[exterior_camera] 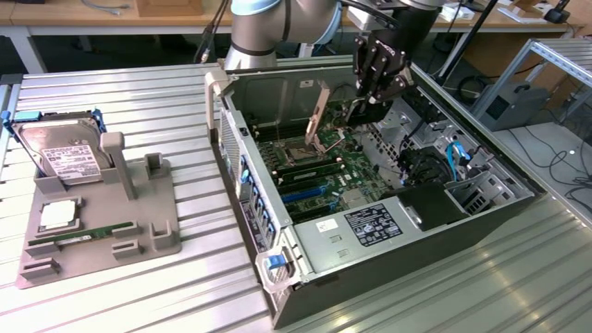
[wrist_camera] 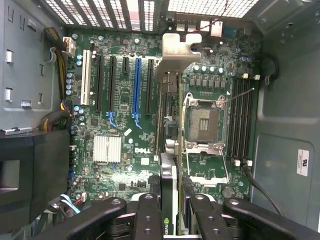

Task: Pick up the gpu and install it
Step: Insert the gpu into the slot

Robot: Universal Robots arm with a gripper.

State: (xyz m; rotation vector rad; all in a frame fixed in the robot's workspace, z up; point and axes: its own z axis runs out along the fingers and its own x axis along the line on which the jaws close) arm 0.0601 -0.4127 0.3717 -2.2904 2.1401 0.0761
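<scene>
Around: ribbed metal table (exterior_camera: 138, 298), probably benches (exterior_camera: 55, 19); gpu (exterior_camera: 320, 114) held.

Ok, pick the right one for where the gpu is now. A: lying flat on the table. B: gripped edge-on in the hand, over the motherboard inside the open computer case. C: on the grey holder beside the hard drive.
B: in the wrist view the hand clamps the gpu edge-on above the Dell motherboard.
</scene>
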